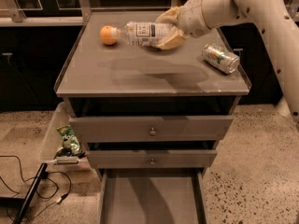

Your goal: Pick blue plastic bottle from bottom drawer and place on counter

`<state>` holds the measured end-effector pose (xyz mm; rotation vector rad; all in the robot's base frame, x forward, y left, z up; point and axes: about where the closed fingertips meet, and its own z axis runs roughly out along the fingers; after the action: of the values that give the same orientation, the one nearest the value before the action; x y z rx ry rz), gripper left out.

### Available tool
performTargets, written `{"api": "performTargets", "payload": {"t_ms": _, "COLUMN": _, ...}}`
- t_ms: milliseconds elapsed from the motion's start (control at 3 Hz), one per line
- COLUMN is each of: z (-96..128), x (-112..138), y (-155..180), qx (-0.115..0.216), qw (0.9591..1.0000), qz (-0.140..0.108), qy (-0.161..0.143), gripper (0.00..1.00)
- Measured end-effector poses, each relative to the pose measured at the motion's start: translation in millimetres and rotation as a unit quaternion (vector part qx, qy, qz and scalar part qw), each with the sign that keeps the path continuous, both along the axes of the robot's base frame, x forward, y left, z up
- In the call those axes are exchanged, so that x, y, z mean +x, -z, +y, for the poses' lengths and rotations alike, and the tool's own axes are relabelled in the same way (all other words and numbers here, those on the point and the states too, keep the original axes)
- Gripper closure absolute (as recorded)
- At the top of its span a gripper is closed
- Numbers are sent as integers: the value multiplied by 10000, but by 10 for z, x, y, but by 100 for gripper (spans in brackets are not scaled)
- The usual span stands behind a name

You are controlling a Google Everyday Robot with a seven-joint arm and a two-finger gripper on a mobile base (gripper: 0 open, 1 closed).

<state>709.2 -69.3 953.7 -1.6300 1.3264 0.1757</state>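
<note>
The blue plastic bottle is clear with a white label and lies on its side in the air above the back of the counter. My gripper is shut on the bottle's right end, its tan fingers wrapping it. The cap end points left toward an orange. The arm comes in from the upper right. The bottom drawer is pulled open below, and its grey floor is bare.
A dented silver-green can lies on the counter's right side. Two knobbed drawers are shut above the open one. A clear bin with a green bag stands on the floor at the left, with cables beside it.
</note>
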Motion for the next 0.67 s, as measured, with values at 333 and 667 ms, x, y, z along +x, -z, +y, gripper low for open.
{"api": "performTargets", "payload": {"t_ms": 333, "z": -95, "x": -41, "y": 215, "qx": -73, "qw": 9980, "qz": 478, "qy": 409, "gripper": 100}}
{"api": "performTargets", "payload": {"t_ms": 667, "z": -120, "x": -87, "y": 612, "qx": -107, "qw": 9922, "qz": 1076, "qy": 622, "gripper": 100}}
